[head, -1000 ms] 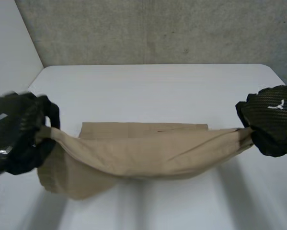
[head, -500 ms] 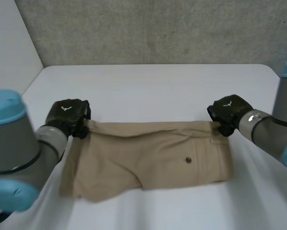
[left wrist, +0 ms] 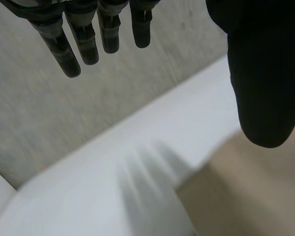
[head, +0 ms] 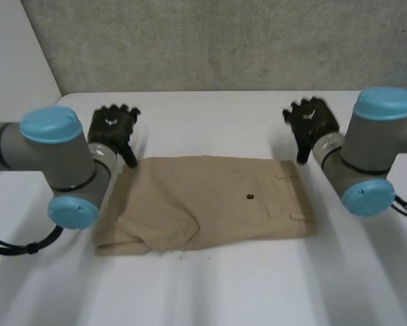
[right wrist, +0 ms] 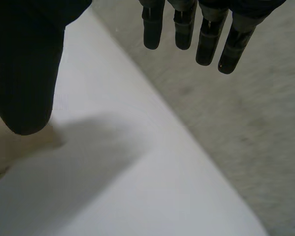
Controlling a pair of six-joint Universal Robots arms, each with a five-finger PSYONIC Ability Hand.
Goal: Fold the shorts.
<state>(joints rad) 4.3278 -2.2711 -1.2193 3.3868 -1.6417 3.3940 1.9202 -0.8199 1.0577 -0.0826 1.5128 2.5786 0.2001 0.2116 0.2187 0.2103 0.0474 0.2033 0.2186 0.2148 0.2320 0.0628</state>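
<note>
Shorts [head: 210, 204] lie folded on the table [head: 217, 292].
You see left hand [head: 113, 129] and right hand [head: 310, 122] splayed, empty; the left arm [head: 54, 146] is beside the shorts' left edge.

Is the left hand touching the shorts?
Cannot tell. In the left wrist view the thumb of the left hand overlaps the shorts; neither contact nor gap shows.

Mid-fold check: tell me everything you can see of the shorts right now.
The shorts are tan, of plain woven-looking cloth, folded into a wide rectangle lying flat on the white table. A small dark button and stitched pocket seams show on the top layer toward the robot's right. The near left end is rumpled and bulges slightly. Nothing grips them: the left hand and right hand hover open by the far corners, fingers straight.
</note>
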